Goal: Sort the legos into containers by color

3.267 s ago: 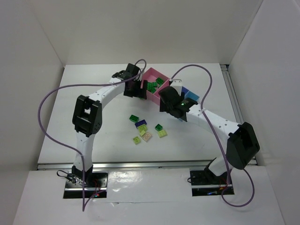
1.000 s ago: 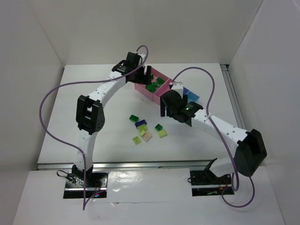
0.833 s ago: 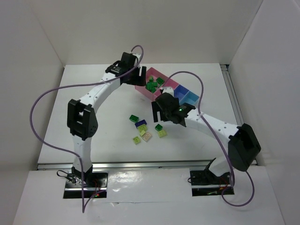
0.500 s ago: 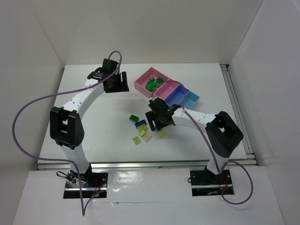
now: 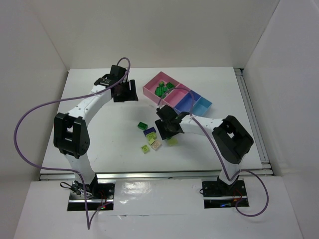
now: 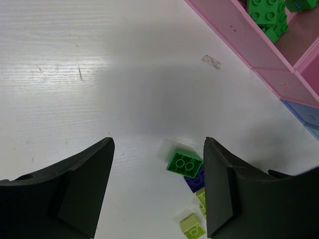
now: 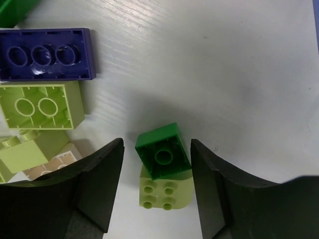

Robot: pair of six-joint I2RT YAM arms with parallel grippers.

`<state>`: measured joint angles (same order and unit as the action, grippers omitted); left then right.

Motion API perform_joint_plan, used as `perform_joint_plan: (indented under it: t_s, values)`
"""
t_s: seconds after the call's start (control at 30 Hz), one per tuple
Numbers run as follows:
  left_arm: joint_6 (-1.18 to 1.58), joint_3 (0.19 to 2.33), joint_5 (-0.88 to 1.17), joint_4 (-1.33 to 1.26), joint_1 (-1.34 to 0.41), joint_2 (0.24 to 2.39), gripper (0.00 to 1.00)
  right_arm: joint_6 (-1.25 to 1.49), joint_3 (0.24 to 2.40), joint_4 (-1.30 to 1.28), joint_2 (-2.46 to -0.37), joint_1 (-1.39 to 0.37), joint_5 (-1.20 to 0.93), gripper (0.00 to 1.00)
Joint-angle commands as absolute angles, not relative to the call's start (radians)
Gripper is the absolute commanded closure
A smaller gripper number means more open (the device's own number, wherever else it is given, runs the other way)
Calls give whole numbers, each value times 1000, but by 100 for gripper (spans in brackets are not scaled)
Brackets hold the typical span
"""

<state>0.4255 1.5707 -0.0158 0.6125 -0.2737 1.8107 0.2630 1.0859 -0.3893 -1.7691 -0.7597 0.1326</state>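
Nearest the arm bases, the loose legos [image 5: 151,141] lay in a small cluster on the desk [image 5: 99,144]. The right hand [image 7: 156,145] hung straight over that cluster's right edge. Its fingers were spread and held nothing, and a small dark green brick [image 7: 163,151] sat squarely between them. That brick was almost square, so it offered no real long axis. Its sides sat a little skew to the finger pads, so a slight wrist turn would probably have helped the grip. It touched and partly overlapped a pale yellow-green brick [image 7: 165,193] on the side toward the wrist, so a low pinch risked dragging both. To the left in the wrist view lay a purple brick [image 7: 46,55] and a larger pale brick [image 7: 42,105], close by but outside the fingers' span.

The right arm was plainly the nearer. The left hand [image 5: 124,91] stood well apart, farther back and to the left, also open and carrying nothing. A second green brick [image 6: 184,163] lay on the desk ahead of it.

Farthest back ran the containers [image 5: 197,104]. The large pink bin [image 5: 149,93] held several dark green bricks [image 5: 160,90], so I judged that the brick under the right hand belonged there, back from the hand. I could make out no contents in the smaller pink bin [image 5: 178,94], the violet-blue bin [image 5: 189,102] or the light blue bin [image 5: 203,106].
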Motion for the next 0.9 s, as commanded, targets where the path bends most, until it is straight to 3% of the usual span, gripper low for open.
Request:
perform_joint_plan:
  t_s: [0.0,0.17,0.2,0.53,0.87]
  values:
    - [440,1588,-2,597,-276,1801,24,250,1075,-354,-1773,-764,136,39]
    - [449,1588,31,597,-267,1821,25,250,1120,-383,-1782,-764,179,64]
    - [449,1588,31,597,-267,1821,25,250,1130,-394,-1782,-764,189,65]
    - [449,1603,54,630,-249,1839,21,275,1454,-457,-1821,-718,440,65]
    - [531,1477,86,699,-297,1830,16,328,1844,-437,-2094,-554,404,60]
